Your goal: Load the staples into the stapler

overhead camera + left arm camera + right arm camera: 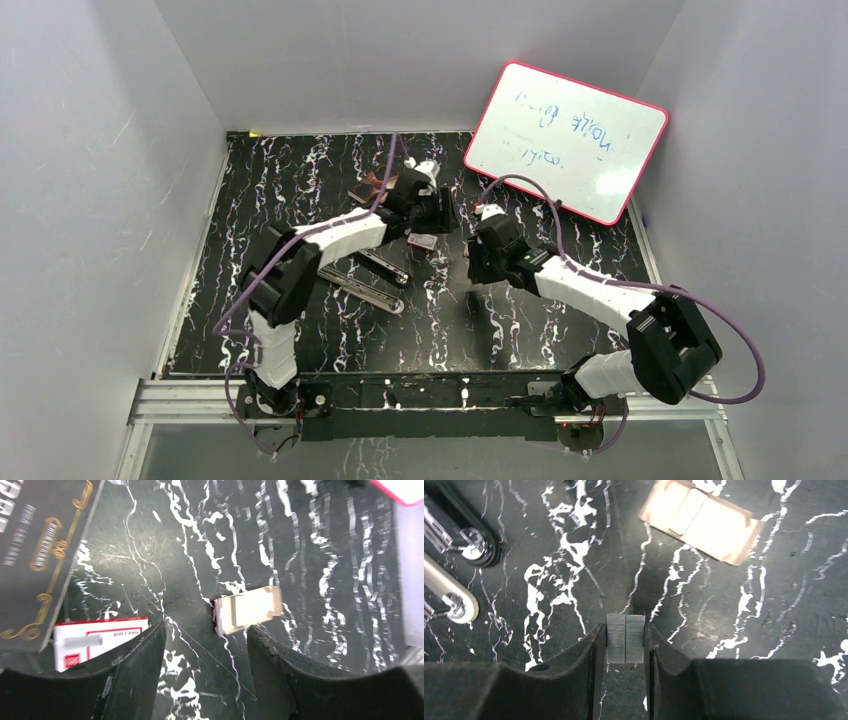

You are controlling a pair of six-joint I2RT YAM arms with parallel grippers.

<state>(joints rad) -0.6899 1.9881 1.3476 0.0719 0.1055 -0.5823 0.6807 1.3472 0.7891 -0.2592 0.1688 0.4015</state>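
The staples (625,639), two silver-grey strips side by side, sit pinched between the fingers of my right gripper (625,627), which is shut on them above the black marbled table. The stapler (365,283) lies opened out left of centre, its black base (471,550) and silver arm (449,597) at the left of the right wrist view. My left gripper (205,630) is open and holds nothing. The pale cardboard tray (247,610) lies just past its right fingertip, blurred. The white-and-red box (100,640) rests beside its left finger. From above, the left gripper (437,215) and right gripper (472,262) are close together.
A whiteboard (565,140) with a pink rim leans at the back right. A black card with gold ornament (45,555) fills the upper left of the left wrist view. White walls enclose the table on three sides. The tray (701,520) lies ahead and to the right of the right gripper.
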